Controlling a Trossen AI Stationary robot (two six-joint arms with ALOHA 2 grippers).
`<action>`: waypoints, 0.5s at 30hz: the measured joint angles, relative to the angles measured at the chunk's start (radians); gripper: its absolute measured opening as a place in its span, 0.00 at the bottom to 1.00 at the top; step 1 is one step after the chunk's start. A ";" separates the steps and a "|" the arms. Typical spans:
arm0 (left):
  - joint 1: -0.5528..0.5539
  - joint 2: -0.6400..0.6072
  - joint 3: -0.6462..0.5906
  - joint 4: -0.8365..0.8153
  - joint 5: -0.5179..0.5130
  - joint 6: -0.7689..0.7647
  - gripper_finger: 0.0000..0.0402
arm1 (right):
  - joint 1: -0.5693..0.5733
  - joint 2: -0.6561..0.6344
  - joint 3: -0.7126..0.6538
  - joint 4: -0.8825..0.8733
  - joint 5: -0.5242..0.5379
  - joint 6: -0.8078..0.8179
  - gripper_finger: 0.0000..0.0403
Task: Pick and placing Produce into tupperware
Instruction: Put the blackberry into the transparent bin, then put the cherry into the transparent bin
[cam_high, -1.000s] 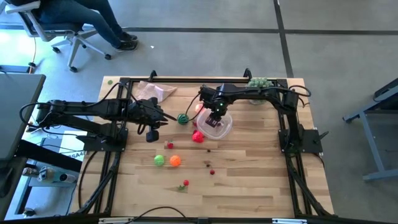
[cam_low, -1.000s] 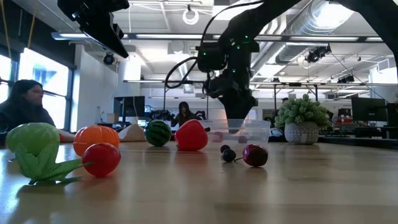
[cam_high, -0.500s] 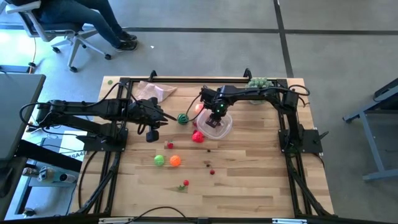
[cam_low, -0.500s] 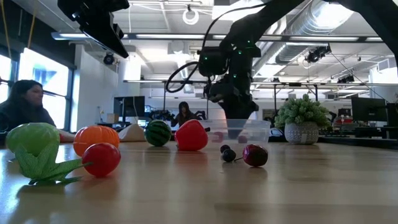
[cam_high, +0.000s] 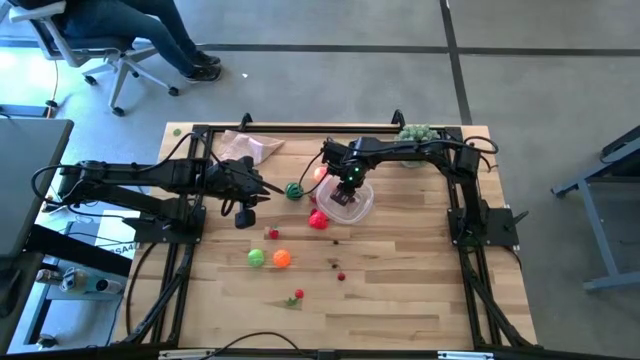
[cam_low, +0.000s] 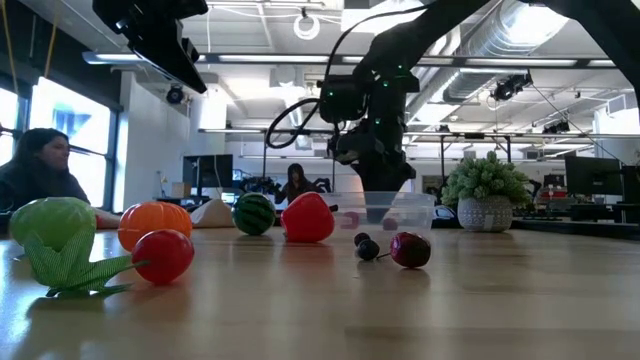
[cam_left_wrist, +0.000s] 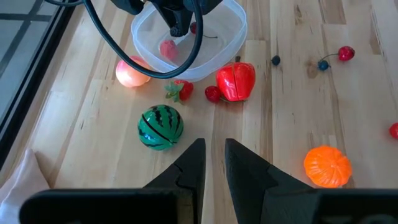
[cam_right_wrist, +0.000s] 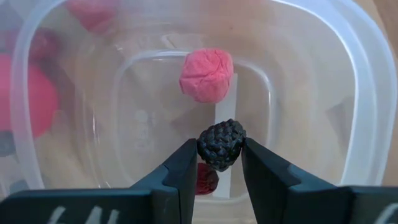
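Blackberry (cam_right_wrist: 221, 144): dark, knobbly | pinched by right gripper (cam_right_wrist: 217, 163) over tupperware (cam_right_wrist: 348, 74) | left gripper (cam_left_wrist: 210, 163) slightly open, empty

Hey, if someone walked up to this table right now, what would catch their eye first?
Probably the right tool poised over the clear tupperware, pinching a dark bumpy berry above a pink piece already lying inside. Next, the bright toy produce scattered on the wood: a striped green ball and a red piece beside the tub, an orange ball nearer the front. The left tool waits off to the left side.
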 joint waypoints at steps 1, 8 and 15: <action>0.000 0.000 0.000 0.000 0.000 0.000 0.13 | 0.000 0.000 0.000 0.000 0.000 0.004 0.27; 0.000 0.000 0.000 0.000 0.000 0.000 0.13 | 0.000 0.000 0.000 -0.001 0.001 0.029 0.38; 0.000 0.000 0.000 0.000 0.000 0.000 0.13 | 0.000 -0.004 0.000 -0.014 0.004 0.044 0.40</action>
